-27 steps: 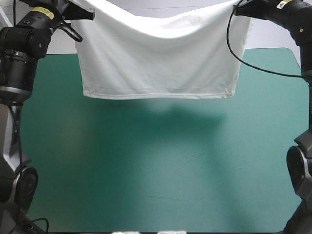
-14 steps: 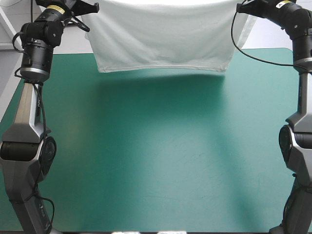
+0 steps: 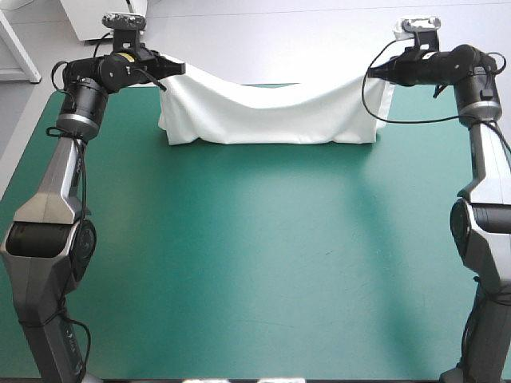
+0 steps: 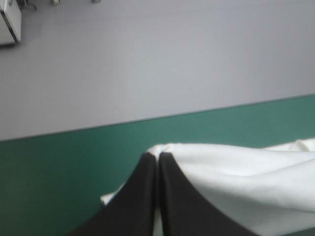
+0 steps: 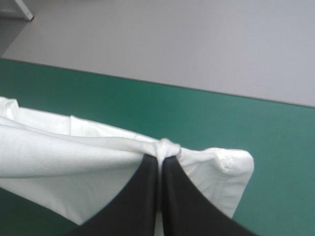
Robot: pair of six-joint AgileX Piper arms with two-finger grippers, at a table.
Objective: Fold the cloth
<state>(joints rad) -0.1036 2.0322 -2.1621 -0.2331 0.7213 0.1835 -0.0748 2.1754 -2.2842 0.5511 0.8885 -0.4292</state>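
A T-shirt (image 3: 267, 116) is held sagging at the far edge of the teal-green worktop (image 3: 255, 263), 2 corners clamped in the left tool (image 3: 177, 69) and the right tool (image 3: 374, 74); wrinkles could be caused by uneven lowering.

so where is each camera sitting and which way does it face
High view: above and behind the robot, facing forward and down onto the teal-green table; both arms show, left gripper and right gripper holding the T-shirt near the far edge.
Left wrist view: above the left wrist, facing along its gripper past the far edge; its black fingers show, shut on the T-shirt.
Right wrist view: above the right wrist, facing likewise; its black fingers show, shut on the T-shirt.
Shared: all three show the T-shirt and the far edge.
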